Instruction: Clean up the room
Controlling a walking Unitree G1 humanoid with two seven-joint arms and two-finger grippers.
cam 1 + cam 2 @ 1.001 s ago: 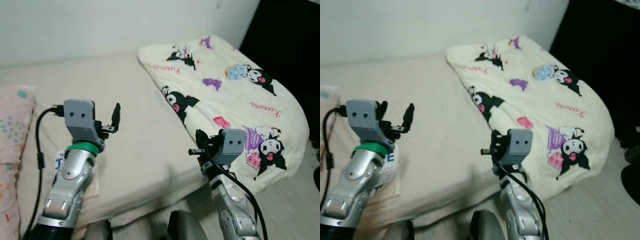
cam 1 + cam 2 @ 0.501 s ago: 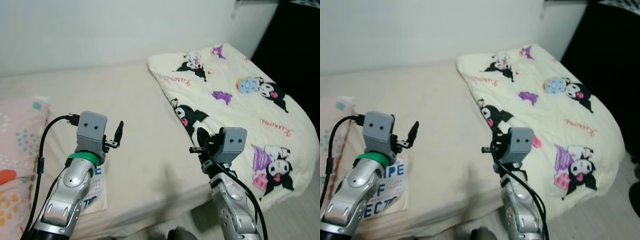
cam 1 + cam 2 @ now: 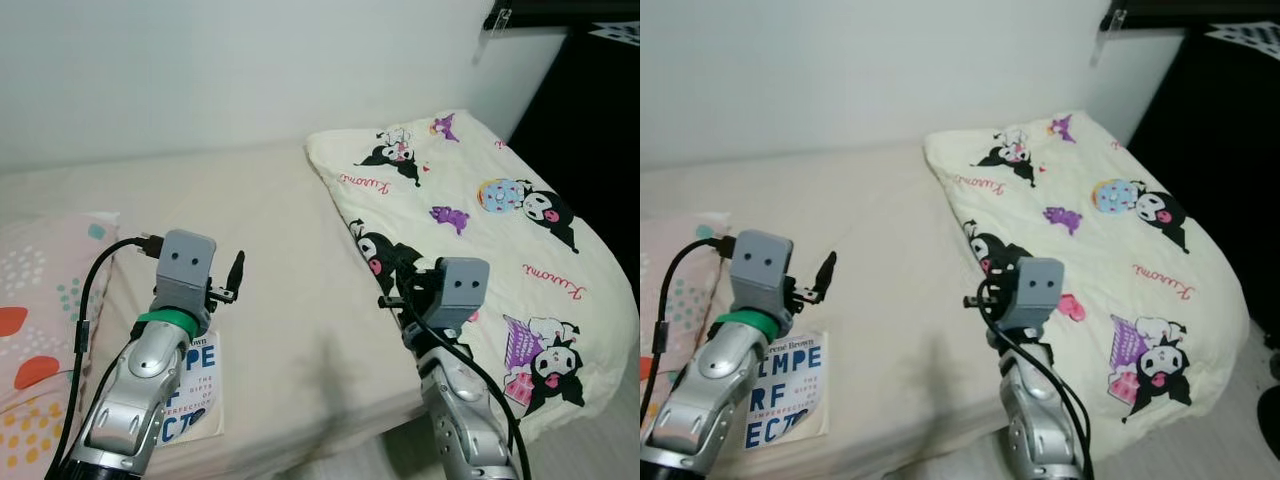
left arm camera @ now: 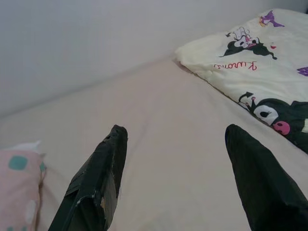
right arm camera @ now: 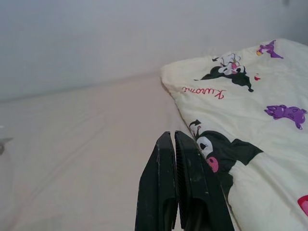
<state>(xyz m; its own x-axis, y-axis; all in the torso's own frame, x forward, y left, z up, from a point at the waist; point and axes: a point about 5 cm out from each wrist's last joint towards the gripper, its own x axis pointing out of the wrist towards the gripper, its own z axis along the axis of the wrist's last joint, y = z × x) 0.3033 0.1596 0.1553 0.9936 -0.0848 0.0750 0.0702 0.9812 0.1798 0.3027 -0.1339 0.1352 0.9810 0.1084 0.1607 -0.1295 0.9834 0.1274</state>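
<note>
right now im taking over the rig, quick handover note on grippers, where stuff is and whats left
Left gripper: open, holding nothing, raised above the bed.
Right gripper: shut, holding nothing, raised at the edge of the cartoon-print blanket.
Book: flat at the bed's near edge, under the left arm, beside the pink pillow.
Blanket lies folded over the bed's right end.
Done: nothing visibly picked up.
Left: likely the book, then straightening the bedding.

Left gripper point(image 4: 173, 139): raised above the bed point(image 3: 290, 330), fingers spread wide apart. Right gripper point(image 5: 174, 144): raised at the bed's near edge, fingers pressed together.
</note>
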